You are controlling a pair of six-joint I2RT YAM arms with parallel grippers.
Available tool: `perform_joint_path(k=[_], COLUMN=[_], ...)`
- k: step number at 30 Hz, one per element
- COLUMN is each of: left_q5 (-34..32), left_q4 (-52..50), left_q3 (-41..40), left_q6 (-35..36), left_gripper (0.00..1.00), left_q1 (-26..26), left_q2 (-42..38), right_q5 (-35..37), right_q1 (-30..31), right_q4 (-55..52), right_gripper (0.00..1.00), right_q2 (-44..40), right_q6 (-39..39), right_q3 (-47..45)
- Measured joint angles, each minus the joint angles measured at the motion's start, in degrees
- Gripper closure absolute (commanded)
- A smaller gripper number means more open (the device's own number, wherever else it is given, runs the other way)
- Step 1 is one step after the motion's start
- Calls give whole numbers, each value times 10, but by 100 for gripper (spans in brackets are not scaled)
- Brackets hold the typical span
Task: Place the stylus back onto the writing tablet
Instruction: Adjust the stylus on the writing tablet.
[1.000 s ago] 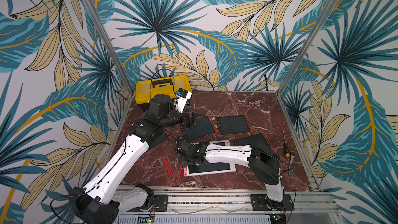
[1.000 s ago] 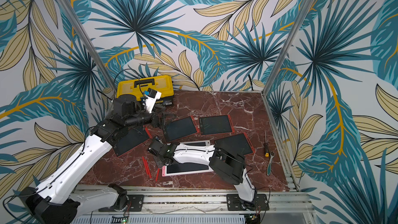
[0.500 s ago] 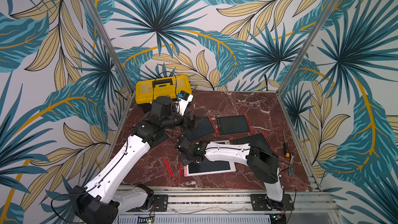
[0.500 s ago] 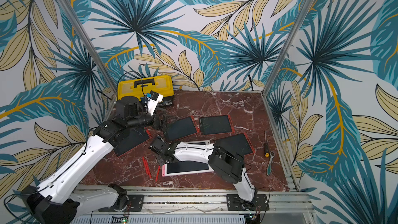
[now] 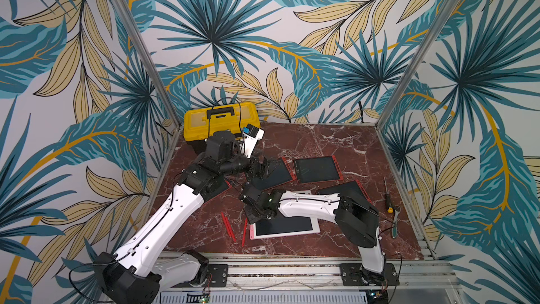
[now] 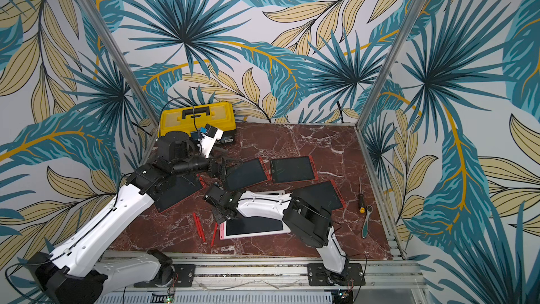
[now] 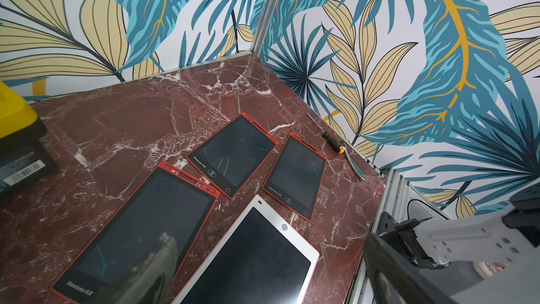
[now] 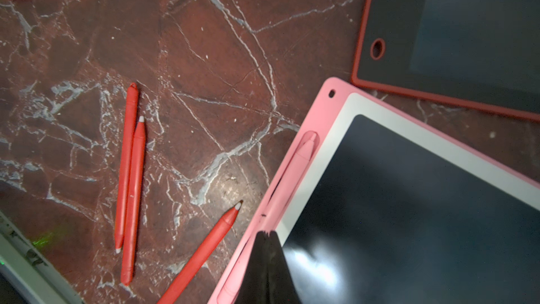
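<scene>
The pink writing tablet (image 8: 409, 138) lies near the table's front, seen in both top views (image 5: 285, 226) (image 6: 254, 228). A pink stylus (image 8: 295, 168) lies in the slot along its pink edge. My right gripper (image 8: 267, 233) is shut, and its tips rest over the rear part of that stylus with nothing between the jaws; it shows in both top views (image 5: 254, 214) (image 6: 222, 214). My left gripper (image 5: 264, 168) (image 7: 268, 273) hangs open and empty above the red-framed tablets further back. Three loose red styluses (image 8: 133, 200) lie on the marble left of the pink tablet.
Red-framed tablets (image 5: 317, 169) (image 7: 233, 156) and a white-framed one (image 7: 292, 238) lie spread over the middle. A yellow toolbox (image 5: 220, 118) stands at the back left. A screwdriver (image 5: 387, 197) and a ratchet wrench (image 5: 395, 220) lie by the right wall.
My left gripper has drifted a little to the right over the red tablets, still open. The right gripper stays shut at the pink tablet's edge.
</scene>
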Motion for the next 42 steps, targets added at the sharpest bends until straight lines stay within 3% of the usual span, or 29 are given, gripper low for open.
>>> perform_joint_path(k=[42], left_q5=[-9], left_q4=[-7], left_q3=[-6], left_q6=[1], left_gripper=[0], left_q1=[-11], left_q2=[0], right_q5=[0], right_q1=[0], right_q4=[-30], right_gripper=[100], right_q2=[49], right_q6=[0], right_q3=[42])
